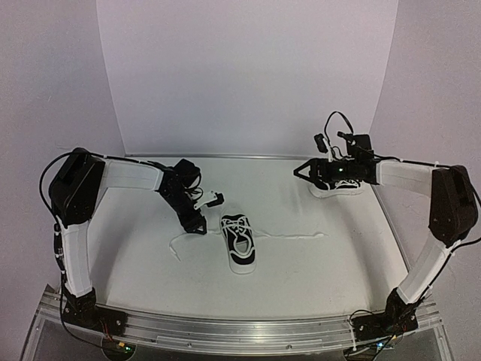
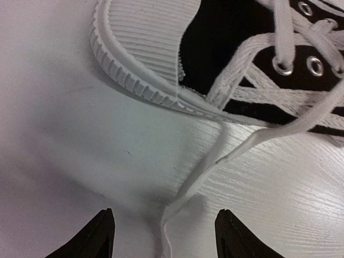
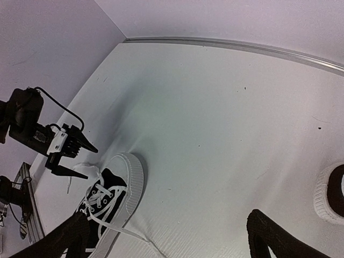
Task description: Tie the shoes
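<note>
**A:** What's the situation on the white table?

**B:** Early in the task, I'd judge. The centre shoe, a black sneaker with a white sole, lies mid-table with its toe toward the back wall. Neither lace end is knotted. The second shoe sits far back on the right, untouched, just under the right arm's wrist.

**A:** And the grippers?

**B:** The left gripper is down at the table, just left of the centre shoe. Its wrist view shows the black fingertips apart, one on each side of the left lace, not pinching it. The right gripper hangs spread wide and empty above the back of the table.

**A:** So which step is this?

**B:** Picking up the first lace end, I think. Next, the jaws should shut squarely on that thin flat strand and lift it off the surface. The right arm must also come across for the right lace, which trails toward its side.

**A:** What's the risk?

**B:** The lace could slip out flat beneath the tips.
</note>
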